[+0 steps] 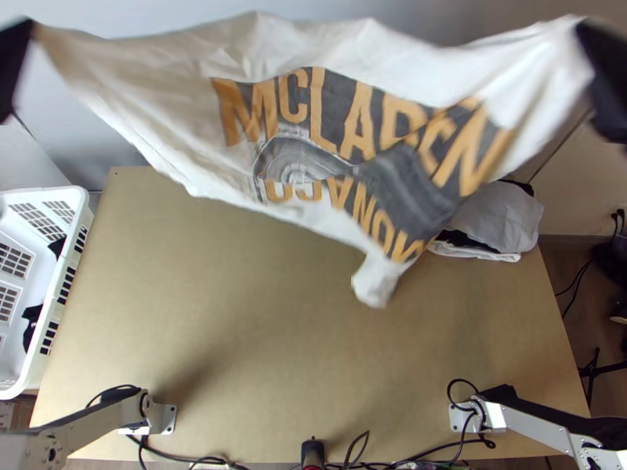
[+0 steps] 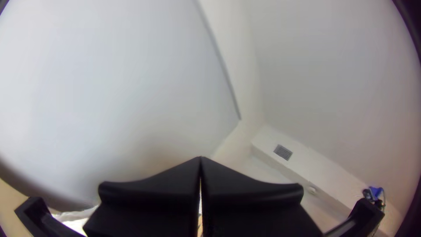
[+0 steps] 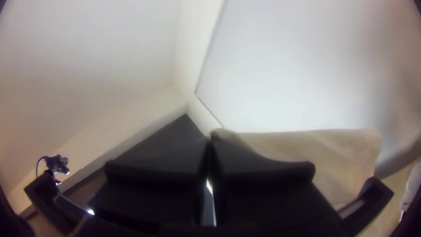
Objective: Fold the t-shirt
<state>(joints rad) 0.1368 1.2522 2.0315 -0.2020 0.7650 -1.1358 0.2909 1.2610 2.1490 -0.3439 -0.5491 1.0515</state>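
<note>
1. The t-shirt [image 1: 329, 117] is held aloft over the far part of the table [image 1: 235, 313], stretched between the left gripper [image 2: 201, 162] and the right gripper [image 3: 209, 140]; its long axis is run across the table from side to side
2. Both grippers are narrowed, fingers brought together, with an upper corner of cloth pinched in each; as each end is held, neither arm can be called nearer
3. From the left gripper the cloth is spread to the right, from the right one to the left; between them it is sagged, with a low tip [image 1: 376, 282] hung nearer the arms' bases, right of the middle
4. For laying flat, an even lowering with both corners kept apart is probably called for; the low tip could be caught underneath
5. Thin, soft off-white fabric is seen, loosely rippled, with a dark grey and orange print [image 1: 345, 110]; the table is smooth, pale wood, and a slotted white plastic basket [image 1: 48, 191] is placed at its left
</note>
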